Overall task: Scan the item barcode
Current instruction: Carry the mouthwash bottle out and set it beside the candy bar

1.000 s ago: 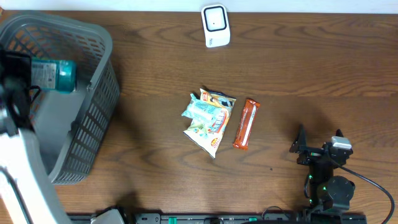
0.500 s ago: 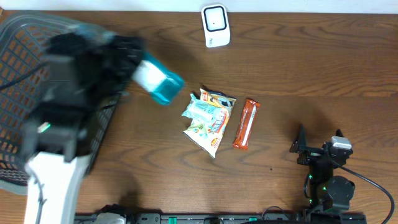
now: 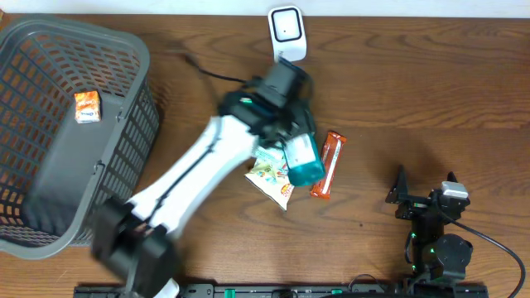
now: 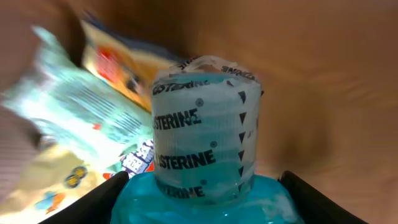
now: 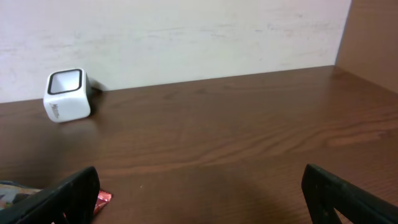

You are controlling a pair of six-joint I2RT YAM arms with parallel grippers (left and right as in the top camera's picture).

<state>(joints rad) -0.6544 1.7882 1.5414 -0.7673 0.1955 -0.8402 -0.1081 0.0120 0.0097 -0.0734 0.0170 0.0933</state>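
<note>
Overhead: left pincer (image 3: 295, 146) grips the Listerine mouthwash bottle (image 3: 303, 163) over the snack packet (image 3: 269, 174) at tabletop centre, short of the scanner (image 3: 286, 33) at the far edge. Carrying step in hand; the next move likely calls for setting it down on the table by the snack packet. Right pincer (image 3: 424, 192) gapes empty.

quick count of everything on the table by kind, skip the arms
basket: 1
scanner: 1
bottle: 1
packs: 2, teal pack lying on yellow bag
bar: 1
small box: 1
total: 7
</note>
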